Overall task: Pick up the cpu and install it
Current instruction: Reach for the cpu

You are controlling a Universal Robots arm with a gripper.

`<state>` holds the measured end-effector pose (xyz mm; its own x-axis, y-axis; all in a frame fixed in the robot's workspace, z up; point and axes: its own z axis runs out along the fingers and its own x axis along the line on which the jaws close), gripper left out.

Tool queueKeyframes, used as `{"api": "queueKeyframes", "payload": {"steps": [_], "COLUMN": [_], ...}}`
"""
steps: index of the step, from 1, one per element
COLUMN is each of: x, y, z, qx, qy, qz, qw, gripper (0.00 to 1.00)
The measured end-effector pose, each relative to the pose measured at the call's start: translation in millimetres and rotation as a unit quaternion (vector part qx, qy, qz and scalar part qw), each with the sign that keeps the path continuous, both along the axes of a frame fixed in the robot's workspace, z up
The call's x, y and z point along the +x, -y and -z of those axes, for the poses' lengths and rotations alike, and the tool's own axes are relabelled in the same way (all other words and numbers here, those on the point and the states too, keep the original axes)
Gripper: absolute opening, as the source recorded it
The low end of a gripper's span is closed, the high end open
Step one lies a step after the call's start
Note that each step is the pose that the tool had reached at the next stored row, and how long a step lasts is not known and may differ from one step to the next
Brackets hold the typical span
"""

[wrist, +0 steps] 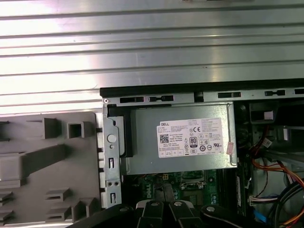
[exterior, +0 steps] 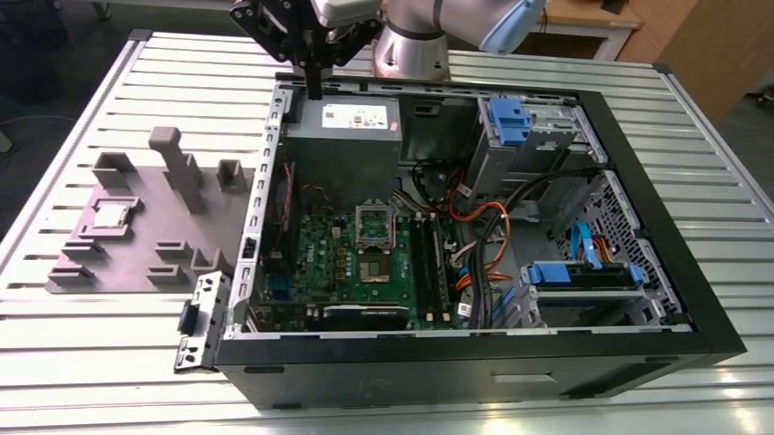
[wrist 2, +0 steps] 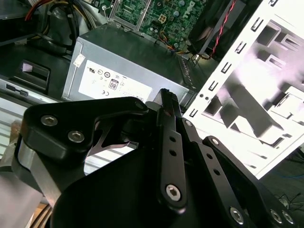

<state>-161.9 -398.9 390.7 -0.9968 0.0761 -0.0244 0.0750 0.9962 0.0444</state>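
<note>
1. Here the gripper [exterior: 317,88] hangs above the far edge of the open computer case [exterior: 677,299]. Its fingertips point down at the power supply [exterior: 343,127] directly beneath; the same labelled grey box lies below the linkage in both wrist views.
2. Gripper state — the fingers are drawn together into one narrow dark blade, and nothing is held between them.
3. Governing relation: the cpu [exterior: 112,215] lies well apart from the gripper and outside the case. It is off toward the exterior view's left and nearer that camera than the fingertips are. The case's perforated side wall [exterior: 268,181] stands between the two.
4. Seat: the cpu rests flat in a square recess on the grey fixture plate [exterior: 133,258], among raised slotted blocks [exterior: 85,267] and beside an upright post [exterior: 181,172]. Nothing touches it from above.
5. Axis: the chip is square, so it has no long axis. Its sides run parallel to the recess, and by shape alone neither pair of opposite sides is favoured.
6. Appearance: a small thin tile with a dull silver top and a pale rim, far smaller than the motherboard [exterior: 351,263].
7. Destination: the shiny socket frame [exterior: 372,220] sits on the motherboard, past the power supply from the gripper — closer to it than the cpu is. The work is judged to stand at its start, with the cpu not yet lifted.
</note>
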Motion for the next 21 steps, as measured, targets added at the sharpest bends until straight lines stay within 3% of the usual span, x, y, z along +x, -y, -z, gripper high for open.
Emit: {"api": "queueKeyframes", "payload": {"steps": [21], "x": [-7.0], "y": [0.0], "z": [0.5], "qx": [0.0000], "qy": [0.0000], "qz": [0.000], "qw": [1.00000], "gripper": [0.11]}}
